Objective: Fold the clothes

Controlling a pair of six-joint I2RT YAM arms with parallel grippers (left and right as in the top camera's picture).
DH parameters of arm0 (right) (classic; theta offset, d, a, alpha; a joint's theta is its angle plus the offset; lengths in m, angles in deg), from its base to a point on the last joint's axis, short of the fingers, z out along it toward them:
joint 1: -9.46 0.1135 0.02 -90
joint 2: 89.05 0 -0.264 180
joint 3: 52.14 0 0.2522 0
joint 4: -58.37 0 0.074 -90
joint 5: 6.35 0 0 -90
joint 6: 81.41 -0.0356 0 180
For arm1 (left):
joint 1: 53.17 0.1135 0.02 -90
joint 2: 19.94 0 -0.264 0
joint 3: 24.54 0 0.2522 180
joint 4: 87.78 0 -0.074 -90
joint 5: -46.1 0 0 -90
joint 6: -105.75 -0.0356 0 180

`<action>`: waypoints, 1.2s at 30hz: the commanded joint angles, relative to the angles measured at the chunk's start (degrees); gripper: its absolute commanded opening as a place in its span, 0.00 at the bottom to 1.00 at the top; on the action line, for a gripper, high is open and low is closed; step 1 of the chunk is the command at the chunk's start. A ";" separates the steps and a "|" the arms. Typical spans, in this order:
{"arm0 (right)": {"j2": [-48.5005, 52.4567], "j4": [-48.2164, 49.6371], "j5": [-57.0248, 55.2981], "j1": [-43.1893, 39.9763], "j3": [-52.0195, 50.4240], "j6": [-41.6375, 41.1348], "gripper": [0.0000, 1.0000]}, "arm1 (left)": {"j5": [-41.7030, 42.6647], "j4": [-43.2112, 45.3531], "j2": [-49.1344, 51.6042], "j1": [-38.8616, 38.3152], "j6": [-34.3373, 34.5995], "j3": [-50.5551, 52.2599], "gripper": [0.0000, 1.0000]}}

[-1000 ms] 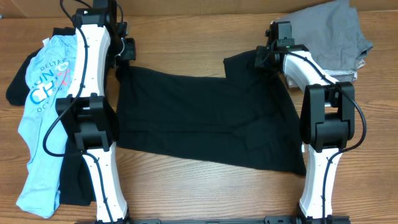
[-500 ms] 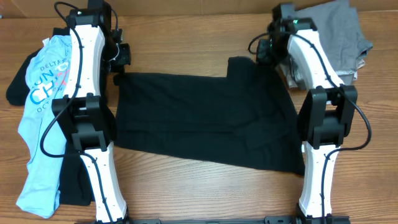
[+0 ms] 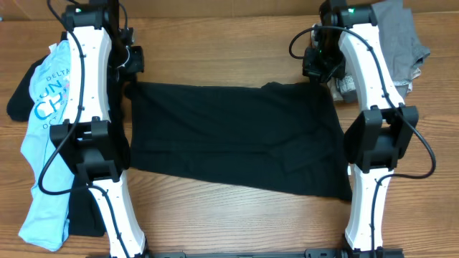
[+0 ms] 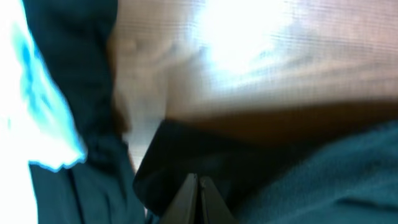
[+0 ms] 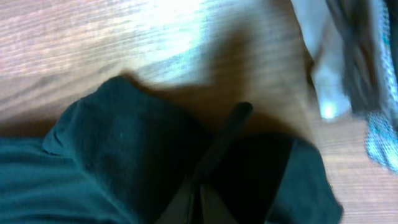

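Left wrist view is motion-blurred throughout: the left gripper (image 4: 199,196) shows only as closed tips cut by the bottom edge, and the blue shirt (image 4: 43,106) is smeared and overexposed. In the right wrist view the right gripper (image 5: 200,202) is likewise cut at the bottom, its pinch on the black garment (image 5: 118,143) out of frame. Overhead, the left arm (image 3: 90,72) and right arm (image 3: 362,64) cover that garment's far corners and both grippers. Blue shirt print partly under the left arm, not fully readable. The grey pile (image 3: 401,32) is clipped by the top edge. The black piece (image 3: 18,100) is mostly under the blue shirt.

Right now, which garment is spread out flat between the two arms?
The black garment, stretched mid-table; the light blue T-shirt lies crumpled left, the grey pile right.
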 commanded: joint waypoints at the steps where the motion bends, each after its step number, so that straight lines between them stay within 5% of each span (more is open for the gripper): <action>1: -8.68 -3.13 -0.09 -0.04 1.90 -0.09 0.04 | -0.39 -4.11 -2.54 0.83 -0.83 -0.92 0.04; 10: -15.19 -7.37 0.46 -0.04 -3.65 -0.11 0.04 | -2.36 -8.55 -2.54 1.40 -1.33 -0.83 0.04; 26: -42.01 9.88 -0.07 -2.36 -53.46 -6.16 0.04 | -2.67 -8.55 -5.55 0.17 -1.33 11.85 0.04; 36: -43.74 10.51 0.33 -4.24 -60.48 -6.12 0.04 | -7.98 -7.96 -6.91 -2.14 1.75 22.56 0.04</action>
